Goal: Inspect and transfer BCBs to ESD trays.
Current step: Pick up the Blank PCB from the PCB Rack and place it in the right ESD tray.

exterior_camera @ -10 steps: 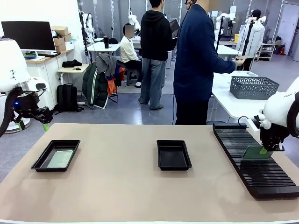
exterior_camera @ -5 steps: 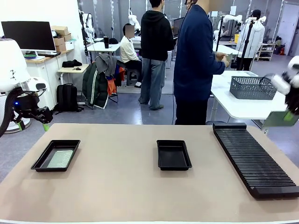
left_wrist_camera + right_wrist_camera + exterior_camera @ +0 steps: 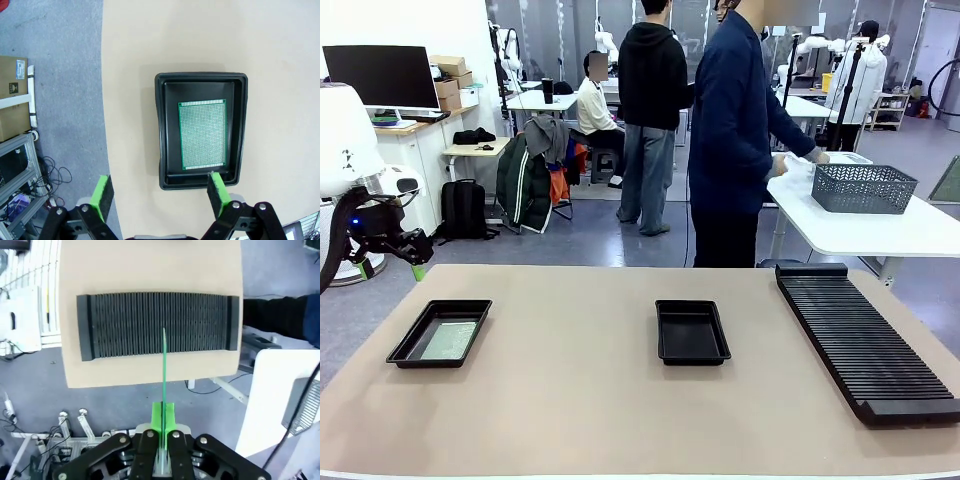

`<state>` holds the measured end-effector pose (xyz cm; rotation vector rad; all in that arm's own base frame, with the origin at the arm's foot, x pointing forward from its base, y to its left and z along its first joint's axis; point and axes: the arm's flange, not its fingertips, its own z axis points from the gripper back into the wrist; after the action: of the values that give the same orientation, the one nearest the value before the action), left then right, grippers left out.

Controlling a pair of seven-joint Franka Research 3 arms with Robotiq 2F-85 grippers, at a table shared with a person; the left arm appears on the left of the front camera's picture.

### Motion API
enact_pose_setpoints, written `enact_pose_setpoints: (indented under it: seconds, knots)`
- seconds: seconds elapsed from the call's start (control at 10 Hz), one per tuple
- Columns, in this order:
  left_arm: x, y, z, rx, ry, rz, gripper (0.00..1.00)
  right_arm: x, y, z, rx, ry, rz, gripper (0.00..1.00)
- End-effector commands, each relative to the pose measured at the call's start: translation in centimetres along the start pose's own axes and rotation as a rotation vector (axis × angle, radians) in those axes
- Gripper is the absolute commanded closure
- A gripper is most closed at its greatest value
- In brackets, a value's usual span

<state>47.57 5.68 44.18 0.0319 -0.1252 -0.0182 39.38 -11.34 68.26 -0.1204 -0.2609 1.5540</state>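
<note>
On the left part of the tan surface [image 3: 570, 400] the left ESD tray [image 3: 408, 337] lies flat with one BCB [image 3: 450, 340] flat on its floor, toward the tray's right side in front view; left wrist view looks down on the same tray [image 3: 200, 76] and board [image 3: 201, 135], the board set toward one short end, with a strip of black floor showing at the other end. Left tool [image 3: 159, 195] is spread wide, green pads [image 3: 102, 197] well apart, nothing between them; one pad overlaps the tray's rim in the picture but the tool is high above it. In front view the left tool [image 3: 392, 268] hangs off the surface's left edge, above the grey floor, well apart from the tray. Middle ESD tray [image 3: 686, 306] sits near the surface's centre, bare black floor showing. Long black slotted rack [image 3: 865, 345] runs along the right side from the far edge toward the near edge. In right wrist view the right tool [image 3: 163, 412] is pressed together, pinching a second BCB [image 3: 163, 365] by one edge; the board shows edge-on as a thin green line, held high over the rack [image 3: 125, 325] and clear of it. Pale-green patch [image 3: 950, 180] at front view's right edge, cannot tell what it is. Person in dark blue jacket [image 3: 735, 130] stands at the far side, hand near a grey basket [image 3: 865, 187] on a white table [image 3: 880, 232].
</note>
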Motion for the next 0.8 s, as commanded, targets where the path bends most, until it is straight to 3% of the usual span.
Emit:
enact_pose_setpoints:
  seconds: [0.0, 0.1, 0.7]
  knots:
    - [-0.1, 0.0, 0.0, 0.001, 0.001, 0.001, 0.00, -0.2, -1.4, -0.3, 0.033, -0.035, -0.008, 1.00]
    - [-0.1, 0.0, 0.0, 0.001, 0.001, 0.001, 0.00, 0.0, 0.0, 0.0, 0.000, 0.000, 0.000, 1.00]
    - [-0.1, 0.0, 0.0, 0.001, 0.001, 0.001, 0.00, 0.0, 0.0, 0.0, 0.000, 0.000, 0.000, 1.00]
